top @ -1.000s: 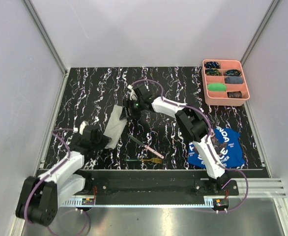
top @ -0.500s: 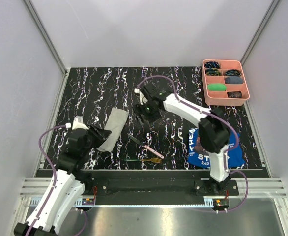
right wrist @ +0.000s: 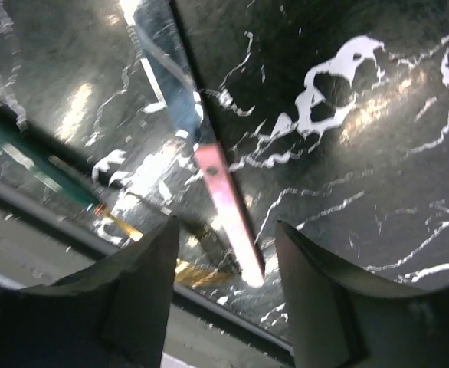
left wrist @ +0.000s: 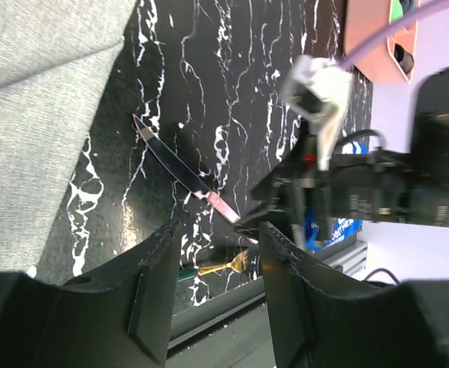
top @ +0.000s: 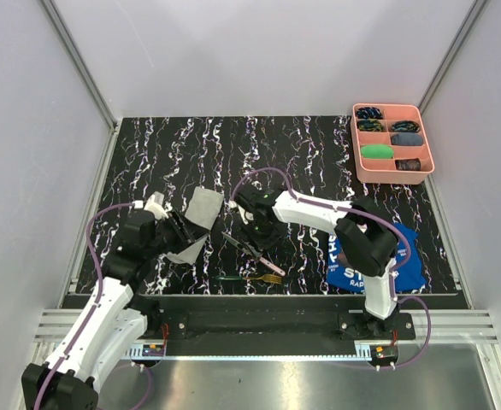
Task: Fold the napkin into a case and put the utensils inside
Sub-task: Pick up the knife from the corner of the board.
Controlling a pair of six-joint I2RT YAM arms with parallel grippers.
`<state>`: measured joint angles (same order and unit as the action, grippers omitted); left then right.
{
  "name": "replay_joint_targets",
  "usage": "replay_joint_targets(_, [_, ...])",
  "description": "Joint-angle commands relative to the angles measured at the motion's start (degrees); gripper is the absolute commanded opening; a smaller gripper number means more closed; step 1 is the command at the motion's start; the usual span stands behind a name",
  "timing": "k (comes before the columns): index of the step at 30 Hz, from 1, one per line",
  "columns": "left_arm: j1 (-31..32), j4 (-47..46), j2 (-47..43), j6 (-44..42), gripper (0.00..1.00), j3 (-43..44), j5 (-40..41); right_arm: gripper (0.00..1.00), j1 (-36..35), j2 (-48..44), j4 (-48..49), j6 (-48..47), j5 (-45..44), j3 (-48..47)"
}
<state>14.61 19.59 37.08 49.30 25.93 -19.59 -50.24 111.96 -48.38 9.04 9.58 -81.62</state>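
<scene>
The light grey napkin lies with a fold across it left of centre, and fills the upper left of the left wrist view. My left gripper hovers at its near end, open and empty. The pink-handled knife lies diagonally on the table. My right gripper stands open low over it, with the pink handle lying between the fingers, not gripped. The green-handled fork lies just nearer, with gold tines.
A pink compartment tray with small items sits at the back right. A blue printed cloth lies by the right arm's base. The table's front rail runs close in front of the fork. The table top is black marble pattern.
My left gripper opened and let go of the napkin, which now lies folded. My right arm swung away from the napkin toward the front and came over the knife.
</scene>
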Motion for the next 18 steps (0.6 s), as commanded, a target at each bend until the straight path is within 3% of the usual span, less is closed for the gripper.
replay_joint_targets(1, [-0.1, -1.9, -1.3, -0.8, 0.49, 0.0, -2.6, 0.59, -0.6, 2.3, 1.9, 0.3, -4.7, -2.1])
replay_joint_targets(7, [-0.1, -0.9, -1.5, -0.1, 0.50, 0.0, -1.5, 0.52, -1.4, 6.1, 2.8, -0.3, -5.4, -3.9])
replay_joint_targets(11, [-0.2, 3.9, 0.7, 1.7, 0.51, 1.5, 4.6, 0.49, -1.9, 7.8, 4.0, -0.9, -4.6, -4.7])
replay_joint_targets(14, [-0.5, 9.3, 3.7, 2.6, 0.50, 3.4, 9.3, 0.42, -2.0, 8.4, 5.0, 0.3, -5.9, -4.0])
replay_joint_targets(15, [-0.7, 11.4, 4.1, 2.9, 0.50, 4.5, 10.7, 0.35, -2.0, 8.5, 5.0, 0.5, -6.4, -3.7])
replay_joint_targets(18, [-1.6, 14.1, 4.5, 4.4, 0.50, 5.8, 15.7, 0.25, -2.1, 8.2, 6.1, 1.2, -7.7, -2.2])
